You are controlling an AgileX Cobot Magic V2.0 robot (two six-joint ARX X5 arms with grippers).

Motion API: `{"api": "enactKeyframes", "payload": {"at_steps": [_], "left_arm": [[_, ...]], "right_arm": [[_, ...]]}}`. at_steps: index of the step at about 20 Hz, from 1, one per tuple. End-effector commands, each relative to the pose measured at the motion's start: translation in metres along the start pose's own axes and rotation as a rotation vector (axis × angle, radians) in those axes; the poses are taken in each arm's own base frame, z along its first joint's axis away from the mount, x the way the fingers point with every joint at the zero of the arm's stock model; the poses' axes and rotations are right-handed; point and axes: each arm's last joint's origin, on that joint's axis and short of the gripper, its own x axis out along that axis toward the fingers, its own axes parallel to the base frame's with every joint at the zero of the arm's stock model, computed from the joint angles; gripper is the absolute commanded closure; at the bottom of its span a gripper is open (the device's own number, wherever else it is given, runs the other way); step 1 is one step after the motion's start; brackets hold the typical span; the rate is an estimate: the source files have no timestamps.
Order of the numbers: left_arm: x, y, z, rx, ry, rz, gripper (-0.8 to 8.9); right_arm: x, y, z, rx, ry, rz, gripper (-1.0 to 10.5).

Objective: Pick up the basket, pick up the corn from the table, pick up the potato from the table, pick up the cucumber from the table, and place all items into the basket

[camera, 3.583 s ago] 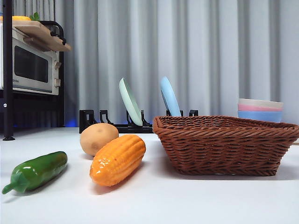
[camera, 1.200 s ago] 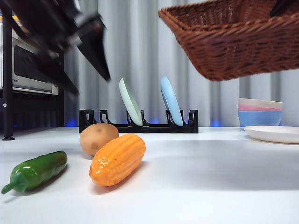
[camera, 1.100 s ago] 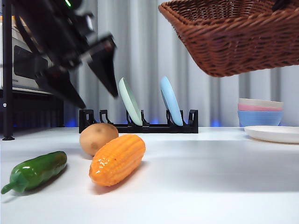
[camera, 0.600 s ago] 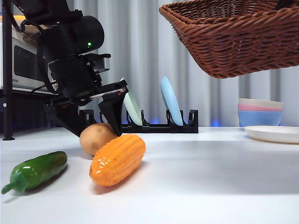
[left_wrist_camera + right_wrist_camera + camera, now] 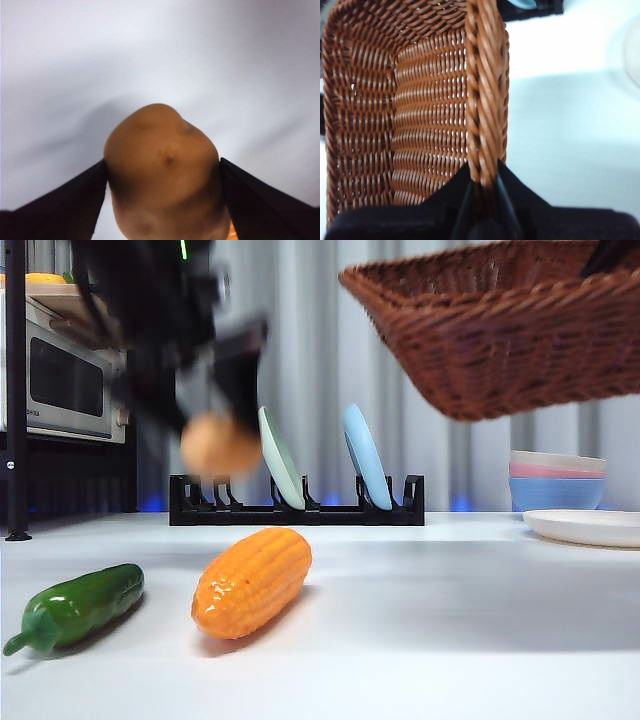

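Observation:
My left gripper (image 5: 162, 170) is shut on the tan potato (image 5: 162, 175) and holds it well above the white table (image 5: 420, 630); in the front view the potato (image 5: 220, 445) is blurred under the dark arm (image 5: 160, 310) at upper left. My right gripper (image 5: 482, 187) is shut on the braided rim of the brown wicker basket (image 5: 415, 115), which hangs tilted in the air at upper right of the front view (image 5: 510, 340). The orange corn (image 5: 252, 580) lies on the table at front left. The dark-green cucumber (image 5: 78, 605) lies to its left.
A black dish rack (image 5: 295, 510) with a green plate (image 5: 280, 460) and a blue plate (image 5: 364, 455) stands at the back. Stacked pastel bowls (image 5: 557, 478) and a white plate (image 5: 585, 527) sit at the right. A toaster oven (image 5: 65, 380) on a shelf stands at far left.
The left gripper came down onto the potato, closed on it and has lifted it off the table. The basket, lifted earlier, stays held high at right. Corn and cucumber have not moved.

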Motion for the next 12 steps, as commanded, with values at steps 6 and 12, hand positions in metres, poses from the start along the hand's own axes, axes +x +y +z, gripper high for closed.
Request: {"api": "enactKeyframes", "payload": {"at_steps": [6,12], "left_arm": [[-0.120,-0.059,0.011,0.106,-0.325,-0.261,8.22],[-0.088,-0.128,-0.006,0.243,-0.217,-0.342,8.22]], "right_arm": [[0.057,-0.016,0.009,0.069,0.069,0.035,9.6],[0.080,-0.001,0.011,0.076,0.062,0.101,9.6]]}}
